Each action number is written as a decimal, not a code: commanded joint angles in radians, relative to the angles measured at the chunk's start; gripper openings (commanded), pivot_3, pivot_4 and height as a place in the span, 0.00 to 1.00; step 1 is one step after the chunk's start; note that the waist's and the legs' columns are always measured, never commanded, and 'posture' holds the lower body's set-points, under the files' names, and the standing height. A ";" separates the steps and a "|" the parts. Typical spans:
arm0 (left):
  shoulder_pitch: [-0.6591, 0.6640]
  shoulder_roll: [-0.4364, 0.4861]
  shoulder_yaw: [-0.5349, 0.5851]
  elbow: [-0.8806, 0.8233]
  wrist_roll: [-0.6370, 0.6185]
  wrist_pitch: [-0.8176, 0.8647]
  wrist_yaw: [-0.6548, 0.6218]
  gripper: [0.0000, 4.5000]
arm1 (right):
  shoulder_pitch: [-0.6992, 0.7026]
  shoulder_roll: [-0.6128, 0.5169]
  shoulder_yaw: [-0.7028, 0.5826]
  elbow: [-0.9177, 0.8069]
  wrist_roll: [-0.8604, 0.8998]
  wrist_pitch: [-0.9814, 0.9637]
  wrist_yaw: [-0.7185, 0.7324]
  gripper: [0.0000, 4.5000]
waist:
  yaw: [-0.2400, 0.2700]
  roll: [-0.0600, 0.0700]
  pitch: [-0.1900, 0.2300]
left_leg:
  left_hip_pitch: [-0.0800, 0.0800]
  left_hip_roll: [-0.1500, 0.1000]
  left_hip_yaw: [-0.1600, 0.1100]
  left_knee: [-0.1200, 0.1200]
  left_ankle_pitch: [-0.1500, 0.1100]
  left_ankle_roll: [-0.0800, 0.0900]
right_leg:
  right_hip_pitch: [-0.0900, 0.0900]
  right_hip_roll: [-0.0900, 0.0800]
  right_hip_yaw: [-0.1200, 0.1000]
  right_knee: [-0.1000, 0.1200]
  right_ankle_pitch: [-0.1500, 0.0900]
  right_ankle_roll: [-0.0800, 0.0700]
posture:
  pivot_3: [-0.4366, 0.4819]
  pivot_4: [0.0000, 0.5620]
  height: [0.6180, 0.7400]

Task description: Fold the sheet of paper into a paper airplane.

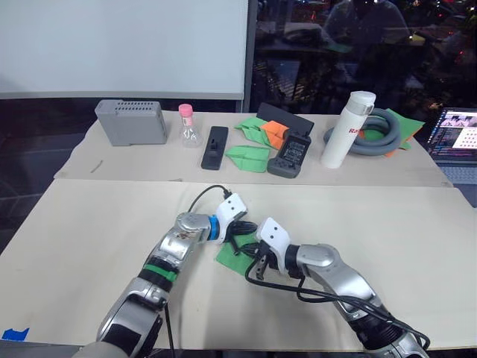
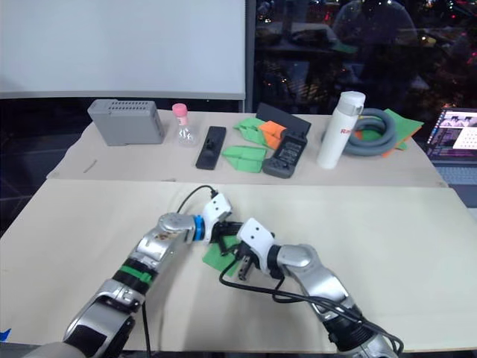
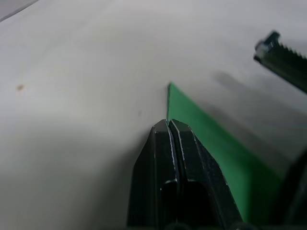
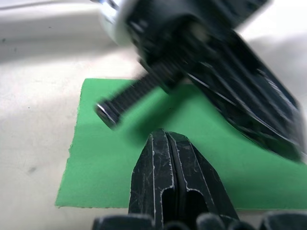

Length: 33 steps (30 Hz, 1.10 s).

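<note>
From the head cameras, both arms meet over the near table (image 1: 417, 246), a little left of its middle and closer to its far edge than its near one. The sheet of paper (image 1: 227, 256) lies flat there, mostly covered by the two wrists. The left gripper (image 1: 240, 230) reaches in from the left, the right gripper (image 1: 257, 262) from the right, and the two sit just beside each other over the green paper. On the far table (image 1: 89, 160) stand a grey box (image 1: 132, 121), a small bottle with a pink cap (image 1: 190, 127), a black remote (image 1: 215, 147), folded green paper pieces (image 1: 248, 157), an orange paper dart (image 1: 274, 134), a white flask (image 1: 348, 129) and a coiled grey hose (image 1: 380, 134) (a laptop (image 1: 458, 142) sits at the right edge).

The left wrist view shows that gripper's fingers pressed together, tips at a corner of the green sheet where it meets the bare table.

The right wrist view shows its own fingers also closed with nothing between them, tips resting over the middle of the sheet, the left gripper's black body crossing just above.
</note>
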 commanded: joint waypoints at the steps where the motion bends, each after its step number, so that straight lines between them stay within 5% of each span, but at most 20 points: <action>1: 0.086 0.069 0.007 -0.032 0.009 0.080 -0.013 0.01 | 0.012 -0.016 0.030 0.067 -0.021 0.026 0.017 0.00 | -0.003 0.000 -0.001 | 0.001 0.000 0.000 0.000 0.000 0.000 | 0.000 0.000 0.000 0.000 0.000 0.000 | 0.48 0.27 1.00; 13: 0.287 0.217 0.093 -0.205 -0.047 0.166 -0.010 0.01 | -0.025 0.001 0.044 0.121 -0.024 -0.006 0.039 0.00 | -0.018 0.001 -0.004 | 0.014 0.002 0.000 -0.007 -0.001 -0.001 | 0.010 -0.002 0.002 -0.002 0.000 -0.001 | 0.48 0.27 1.00; 23: 0.258 0.107 0.267 -0.327 -0.249 0.069 0.003 0.01 | -0.022 0.003 0.044 0.127 -0.026 -0.012 0.046 0.00 | -0.013 0.001 -0.004 | 0.008 0.004 0.000 -0.007 -0.001 -0.004 | 0.000 -0.008 0.002 0.000 0.000 -0.001 | 0.48 0.27 1.00; 33: 0.311 0.136 0.102 -0.302 -0.133 -0.003 -0.044 0.01 | -0.001 -0.051 -0.018 0.052 -0.021 -0.012 0.045 0.00 | -0.005 0.002 -0.003 | 0.003 0.002 0.000 -0.007 0.000 -0.004 | -0.002 -0.011 0.002 -0.001 0.000 -0.002 | 0.48 0.27 1.00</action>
